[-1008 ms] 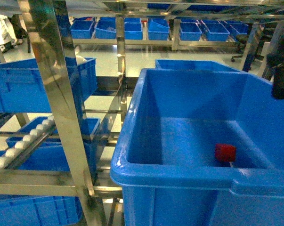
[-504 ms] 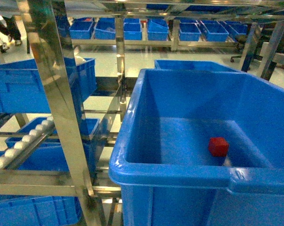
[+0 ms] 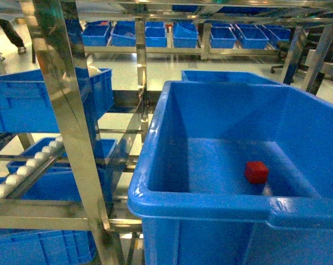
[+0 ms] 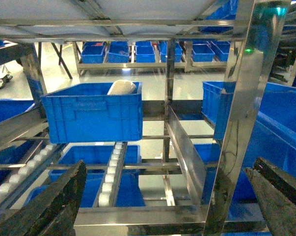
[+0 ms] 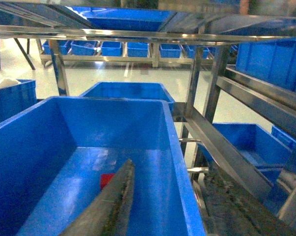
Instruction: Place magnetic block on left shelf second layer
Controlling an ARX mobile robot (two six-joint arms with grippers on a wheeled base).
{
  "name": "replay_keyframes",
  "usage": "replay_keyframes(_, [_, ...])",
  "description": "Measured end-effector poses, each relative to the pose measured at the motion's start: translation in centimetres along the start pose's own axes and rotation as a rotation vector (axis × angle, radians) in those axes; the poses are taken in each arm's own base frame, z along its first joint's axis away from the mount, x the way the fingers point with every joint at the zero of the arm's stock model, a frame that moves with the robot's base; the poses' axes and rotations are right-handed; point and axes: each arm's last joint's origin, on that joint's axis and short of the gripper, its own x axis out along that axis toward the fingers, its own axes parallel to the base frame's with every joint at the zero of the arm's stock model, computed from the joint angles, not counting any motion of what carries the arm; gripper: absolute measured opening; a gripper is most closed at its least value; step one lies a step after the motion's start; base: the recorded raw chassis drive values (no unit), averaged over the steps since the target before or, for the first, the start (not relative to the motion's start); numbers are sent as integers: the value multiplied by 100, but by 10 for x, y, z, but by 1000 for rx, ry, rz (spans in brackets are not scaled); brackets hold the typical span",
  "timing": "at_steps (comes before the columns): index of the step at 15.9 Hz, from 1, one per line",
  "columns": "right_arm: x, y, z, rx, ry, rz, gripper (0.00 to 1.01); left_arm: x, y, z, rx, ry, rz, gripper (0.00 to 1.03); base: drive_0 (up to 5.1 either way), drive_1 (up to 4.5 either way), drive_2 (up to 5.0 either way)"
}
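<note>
The magnetic block (image 3: 256, 171), a small red cube, lies loose on the floor of the large deep blue bin (image 3: 199, 207), toward its right side. That bin sits in the steel rack with its shiny upright posts (image 3: 61, 110) and white roller rails (image 3: 28, 168). Neither gripper shows in the head view. In the right wrist view my right gripper (image 5: 168, 167) is open and empty, its fingers either side of the bin's right wall (image 5: 179, 162); the left finger half hides the block (image 5: 106, 179). My left gripper (image 4: 168, 164) is open and empty, facing the rack frame.
A smaller blue bin (image 4: 91, 113) holding a white object stands on the rack tier to the left. More blue bins (image 3: 149, 34) line shelves across the aisle. A steel post (image 4: 236, 128) stands close in front of the left gripper, with roller rails (image 4: 111, 167) below.
The dark right gripper seen at the head view's right edge a second ago has left that view. The red block shifted slightly left on the bin floor, then stayed still.
</note>
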Motion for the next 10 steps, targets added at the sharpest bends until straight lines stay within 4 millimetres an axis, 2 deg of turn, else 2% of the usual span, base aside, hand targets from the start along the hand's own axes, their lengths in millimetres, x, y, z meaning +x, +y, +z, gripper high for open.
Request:
replay_keyframes(4, [-10, 0, -17, 2, -4, 8, 1, 0, 0, 0, 0, 0, 0, 98, 0, 0, 0])
replay_keyframes(10, [-22, 0, -34, 7, 0, 8, 2, 0, 0, 0, 0, 0, 0, 98, 0, 0, 0])
